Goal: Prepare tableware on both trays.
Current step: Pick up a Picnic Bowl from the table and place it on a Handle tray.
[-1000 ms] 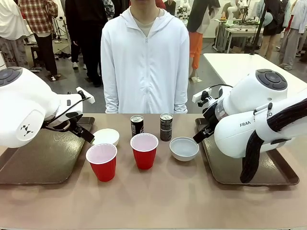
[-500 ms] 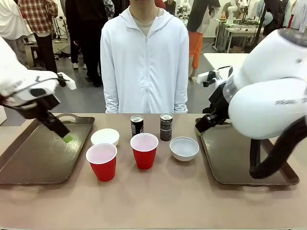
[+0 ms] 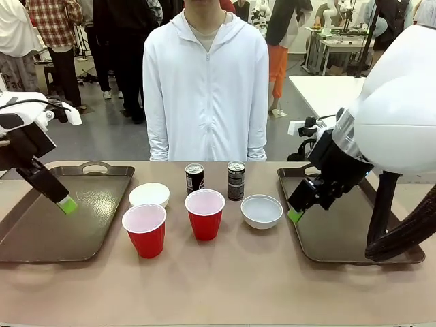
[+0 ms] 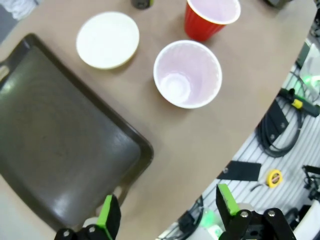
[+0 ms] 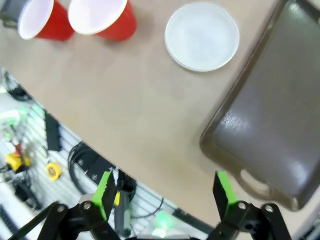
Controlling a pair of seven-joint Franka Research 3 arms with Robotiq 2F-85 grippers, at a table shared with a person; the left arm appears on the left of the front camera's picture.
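Two red cups (image 3: 144,229) (image 3: 205,214) stand mid-table, with two dark cans (image 3: 195,178) (image 3: 236,180) behind them. A white bowl (image 3: 149,195) lies left of the cups and a grey-blue bowl (image 3: 261,210) lies to their right. Both brown trays, the left tray (image 3: 41,235) and the right tray (image 3: 340,238), are bare. My left gripper (image 3: 67,204) hangs open above the left tray (image 4: 60,145), holding nothing. My right gripper (image 3: 295,216) hangs open over the right tray's inner rim, beside the grey-blue bowl (image 5: 202,36). The left wrist view looks down on the white bowl (image 4: 107,40) and a cup (image 4: 187,74).
A person in a white hooded jacket (image 3: 206,88) stands at the far edge, hands out of sight. Cables and tools (image 4: 280,135) lie on the floor below the table's near edge. Bare tabletop (image 3: 225,286) stretches in front of the cups.
The left arm swung away from the white bowl to the left, out over its tray. The right arm rose, and its gripper now hangs near the right tray's inner edge.
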